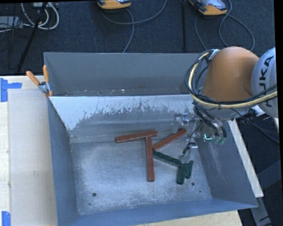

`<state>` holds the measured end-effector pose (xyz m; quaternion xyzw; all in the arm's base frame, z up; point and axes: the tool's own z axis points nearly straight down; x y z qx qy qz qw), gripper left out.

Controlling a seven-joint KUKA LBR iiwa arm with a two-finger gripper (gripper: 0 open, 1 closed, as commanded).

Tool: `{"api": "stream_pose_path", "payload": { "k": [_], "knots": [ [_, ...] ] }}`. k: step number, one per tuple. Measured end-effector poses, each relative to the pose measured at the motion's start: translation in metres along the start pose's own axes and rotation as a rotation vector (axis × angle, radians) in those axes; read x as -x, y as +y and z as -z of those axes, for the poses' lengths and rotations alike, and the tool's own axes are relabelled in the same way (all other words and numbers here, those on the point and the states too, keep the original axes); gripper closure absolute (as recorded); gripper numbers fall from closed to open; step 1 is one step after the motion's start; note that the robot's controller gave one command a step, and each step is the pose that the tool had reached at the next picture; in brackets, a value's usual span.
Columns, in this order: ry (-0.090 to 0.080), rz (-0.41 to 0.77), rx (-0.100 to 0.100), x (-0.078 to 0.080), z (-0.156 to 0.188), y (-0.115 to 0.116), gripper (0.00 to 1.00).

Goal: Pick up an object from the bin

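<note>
- The pincer [193,140] hung low in the grey bin [88,182], just to the right of the brown T-shaped piece [149,154] and under the arm's orange cover [226,73]
- I could not tell whether it was open or shut, because its tip was lost among wrist hardware and cables; nothing could be seen gripped in it
- Nearest to it lay a brown stick [170,139], right of the T's stem; it slanted from the stem up to the right, and its upper end came just beside the pincer, perhaps touching it
- Below that stick, also right of the T's stem, lay a dark green hammer-shaped piece [179,165]; its shaft slanted down to the right, away from the stem, and its head sat just below the pincer
- As I judged it, the coming move turned on the brown stick's long axis: the stick lay left of and slightly below the pincer and pointed nearly at it, so closing across its width near the upper end looked likelier to hold than closing along its length
</note>
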<state>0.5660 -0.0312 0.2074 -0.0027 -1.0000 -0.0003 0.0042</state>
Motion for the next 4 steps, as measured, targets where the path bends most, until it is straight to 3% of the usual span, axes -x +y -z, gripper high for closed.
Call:
{"api": "stream_pose_path", "payload": {
  "k": [1,2,3,4],
  "knots": [
    [-0.005,-0.102,0.000,-0.002,-0.136,-0.011,0.00],
    [-0.005,0.013,-0.001,-0.017,-0.138,-0.032,0.00],
    [-0.007,0.015,0.000,-0.016,-0.138,-0.031,1.00],
    [-0.017,0.007,-0.003,-0.024,-0.002,-0.067,1.00]
  ]
}}
